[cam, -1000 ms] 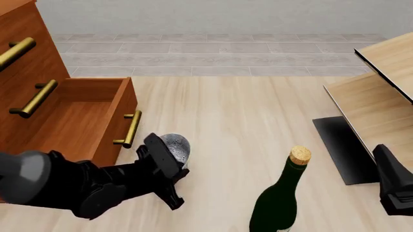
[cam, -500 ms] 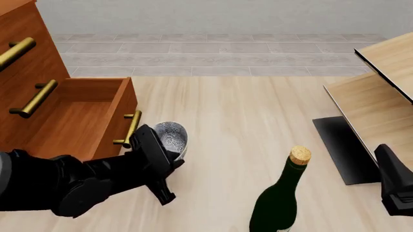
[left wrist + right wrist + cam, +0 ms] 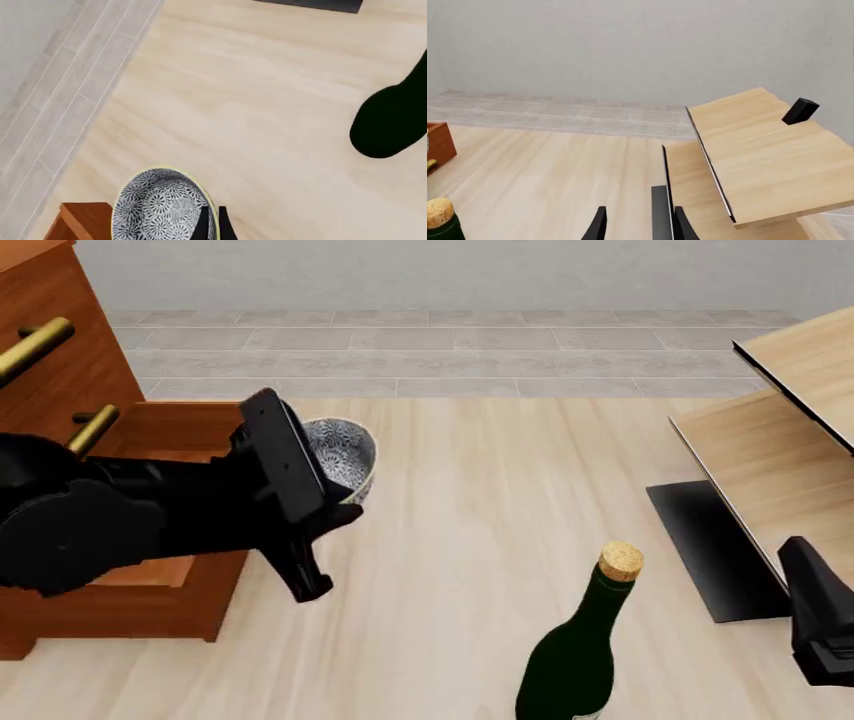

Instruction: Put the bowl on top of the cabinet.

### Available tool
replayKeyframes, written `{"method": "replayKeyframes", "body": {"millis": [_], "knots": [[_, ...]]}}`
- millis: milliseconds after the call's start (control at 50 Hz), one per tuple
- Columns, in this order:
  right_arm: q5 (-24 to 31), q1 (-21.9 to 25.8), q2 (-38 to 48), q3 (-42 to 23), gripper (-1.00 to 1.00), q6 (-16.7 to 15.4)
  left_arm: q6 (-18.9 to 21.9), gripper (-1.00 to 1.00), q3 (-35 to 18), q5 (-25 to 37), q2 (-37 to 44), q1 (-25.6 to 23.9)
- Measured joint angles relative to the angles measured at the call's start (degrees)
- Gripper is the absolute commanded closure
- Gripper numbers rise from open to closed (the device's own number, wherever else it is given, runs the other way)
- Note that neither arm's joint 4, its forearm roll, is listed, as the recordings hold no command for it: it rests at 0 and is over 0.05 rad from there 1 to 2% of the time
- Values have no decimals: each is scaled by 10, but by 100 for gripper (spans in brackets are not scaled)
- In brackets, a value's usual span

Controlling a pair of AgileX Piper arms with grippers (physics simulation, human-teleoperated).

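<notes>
The bowl (image 3: 342, 452), white with a grey-blue speckled pattern, hangs in the air beside the front of the open drawer (image 3: 147, 480) of the reddish-brown cabinet (image 3: 47, 360). My left gripper (image 3: 334, 502) is shut on its rim. In the left wrist view the two fingertips (image 3: 202, 226) pinch the edge of the bowl (image 3: 160, 207), with a corner of the cabinet (image 3: 80, 225) beside it. My right gripper (image 3: 639, 227) is open and holds nothing. In the front view it shows low at the right edge (image 3: 803, 575). The cabinet's top is out of view.
A dark green corked bottle (image 3: 577, 650) stands on the table at front centre. Pale light-wood furniture with black edges (image 3: 781, 450) fills the right side, also seen as pale furniture (image 3: 754, 150) just ahead of the right gripper. Brass handles (image 3: 30, 348) stick out from the cabinet front.
The left gripper has risen with the bowl, up and back from the table beside the drawer front to drawer height. The right arm has not moved.
</notes>
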Motion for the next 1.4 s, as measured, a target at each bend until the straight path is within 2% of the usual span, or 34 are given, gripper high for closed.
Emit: {"method": "replayKeyframes", "body": {"millis": [160, 340, 640, 840, 980, 1120, 1400], "knots": [[0, -1, -1, -1, -100, 2, 12, 100, -68, 110, -24, 8], [-1, -2, -1, -1, -100, 5, 33, 100, -170, 227, -35, 26], [-1, -3, -1, -1, -100, 9, 80, 100, -350, 383, -16, 97], [-1, -3, -1, -2, -100, 10, 92, 100, -478, 472, 9, 143], [-1, -2, -2, -3, -100, 11, 101, 100, -564, 520, 31, 183], [-1, -3, -2, -3, -100, 12, 113, 100, -625, 548, 51, 236], [-2, -2, -2, -4, -100, 13, 134, 100, -682, 569, 69, 337]]}}
